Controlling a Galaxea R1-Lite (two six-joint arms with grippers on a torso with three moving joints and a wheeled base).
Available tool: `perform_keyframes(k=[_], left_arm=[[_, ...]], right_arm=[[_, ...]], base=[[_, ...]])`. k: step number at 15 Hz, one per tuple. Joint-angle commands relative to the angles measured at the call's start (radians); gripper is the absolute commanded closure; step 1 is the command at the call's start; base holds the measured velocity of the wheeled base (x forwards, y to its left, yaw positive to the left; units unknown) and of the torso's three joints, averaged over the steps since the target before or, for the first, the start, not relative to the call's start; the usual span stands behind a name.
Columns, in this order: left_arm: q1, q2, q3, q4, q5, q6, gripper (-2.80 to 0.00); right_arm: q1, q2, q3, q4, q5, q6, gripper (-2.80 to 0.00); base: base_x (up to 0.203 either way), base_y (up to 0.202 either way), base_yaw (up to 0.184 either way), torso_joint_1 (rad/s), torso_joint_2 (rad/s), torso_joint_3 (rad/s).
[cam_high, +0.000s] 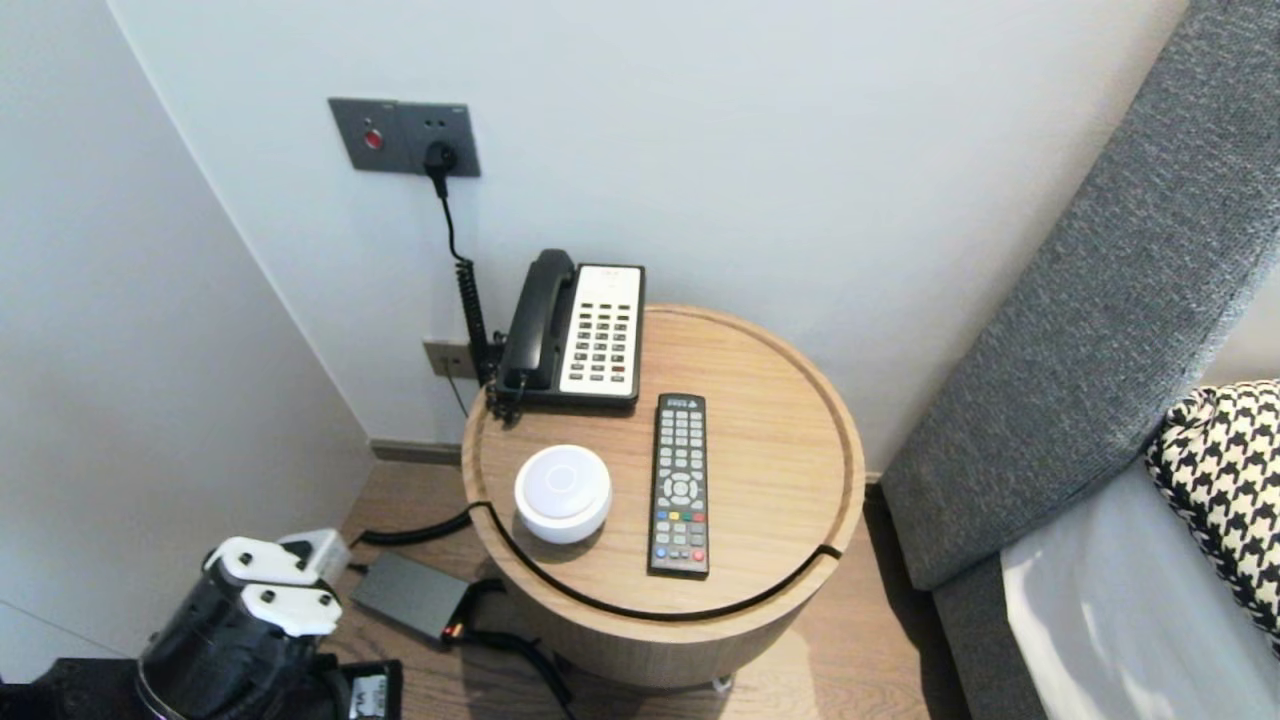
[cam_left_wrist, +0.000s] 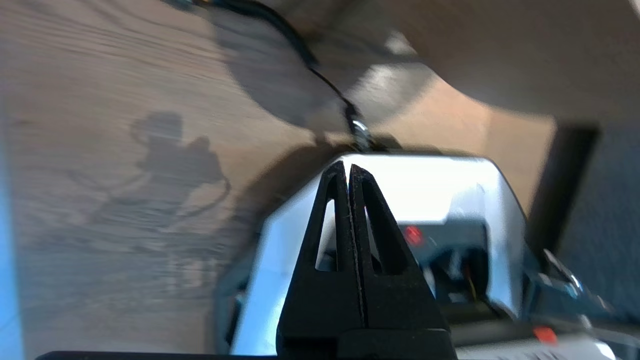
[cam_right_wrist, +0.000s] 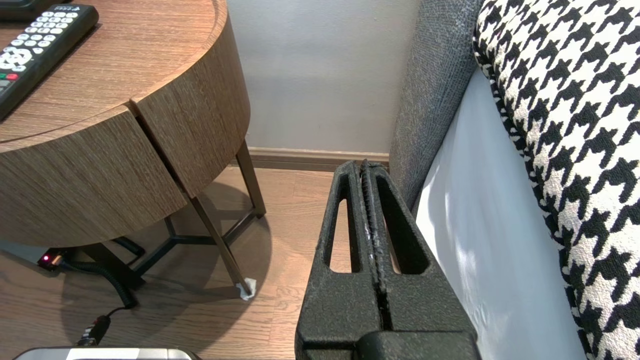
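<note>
A round wooden side table (cam_high: 840, 430) carries a black-and-white desk phone (cam_high: 580, 330), a black remote control (cam_high: 679, 485) and a white round puck-shaped device (cam_high: 562, 493). My left arm (cam_high: 240, 630) is low at the table's left, down near the floor. Its gripper (cam_left_wrist: 347, 167) is shut and empty, hanging over my own silver base (cam_left_wrist: 450, 190) and the wooden floor. My right gripper (cam_right_wrist: 365, 165) is parked low between the table (cam_right_wrist: 150, 125) and the bed, shut with nothing in it. The remote (cam_right_wrist: 35, 45) shows at that view's edge.
A grey wall socket (cam_high: 405, 137) feeds a coiled cord (cam_high: 470, 300) down behind the phone. A dark adapter box (cam_high: 410, 595) and cables lie on the floor left of the table. A grey headboard (cam_high: 1100, 300) and a houndstooth pillow (cam_high: 1220, 470) stand on the right.
</note>
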Motion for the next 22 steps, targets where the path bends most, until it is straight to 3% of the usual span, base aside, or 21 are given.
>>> perform_keyframes(k=[1,4,7,13,19,22], left_arm=[[0.132,-0.129,0.001,0.023,-0.025,0.072,0.0],[0.328,-0.277,-0.015,0.095,-0.092,0.236,0.0],[0.429,-0.396,-0.019,0.144,-0.115,0.355,0.0],[0.564,-0.649,0.025,0.225,-0.114,0.471,0.0],[0.652,-0.915,0.26,0.252,-0.11,0.574,0.0],[0.674,-0.982,0.316,0.255,-0.125,0.615,0.0]], right_arm=[[0.0,0.001,0.025,-0.001,0.0,0.0,0.0],[0.0,0.001,0.025,-0.001,0.0,0.0,0.0],[0.0,0.001,0.025,-0.001,0.0,0.0,0.0],[0.0,0.001,0.025,-0.001,0.0,0.0,0.0],[0.0,0.001,0.025,-0.001,0.0,0.0,0.0],[0.0,0.001,0.025,-0.001,0.0,0.0,0.0]], base=[[0.0,0.0,0.0,0.0,0.0,0.0],[0.0,0.0,0.0,0.0,0.0,0.0],[0.0,0.0,0.0,0.0,0.0,0.0],[0.0,0.0,0.0,0.0,0.0,0.0],[0.0,0.0,0.0,0.0,0.0,0.0],[0.0,0.0,0.0,0.0,0.0,0.0]])
